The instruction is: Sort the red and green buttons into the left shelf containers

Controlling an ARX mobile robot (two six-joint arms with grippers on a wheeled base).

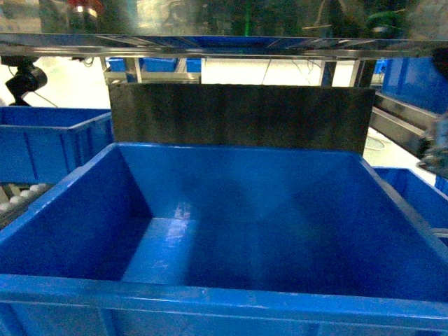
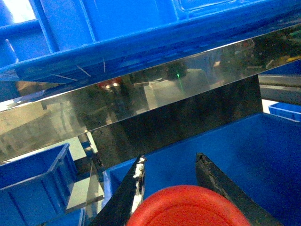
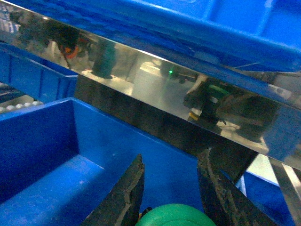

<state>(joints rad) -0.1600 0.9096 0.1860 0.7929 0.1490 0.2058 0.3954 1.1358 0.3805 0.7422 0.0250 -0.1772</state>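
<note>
You have both buttons picked up, but neither is dropped yet, so the task is approx. half way, as I judge it.

Left wrist view: the left end effector (image 2: 169, 176) has its two fingers closed around the red button (image 2: 187, 207); the wide red cap fills the gap between them at 6 o'clock of the frame. The fingers point over the blue bin (image 2: 263, 155), with the shiny shelf rail (image 2: 141, 101) above at 12 o'clock.

Right wrist view: the right end effector (image 3: 171, 181) holds the green button (image 3: 175, 215) the same way, the green cap sitting between the fingers at 6 o'clock. Under and ahead of it, from 8 to 10 o'clock, is the inside of a blue bin (image 3: 47, 146). I cannot tell if it is the same bin as in the left wrist view.

Head view: the big bin (image 1: 231, 297) in front of you shows only a bare floor, no button inside. Only part of the right end effector appears in this view, blurred, at the right edge. A second bin (image 1: 49, 140) stands at 9 o'clock and part of another bin (image 1: 413, 185) at 3 o'clock.

Left to do, in my opinion: decide which colour goes in which container, bring each arm over its bin, and release. Both drops remain.
</note>
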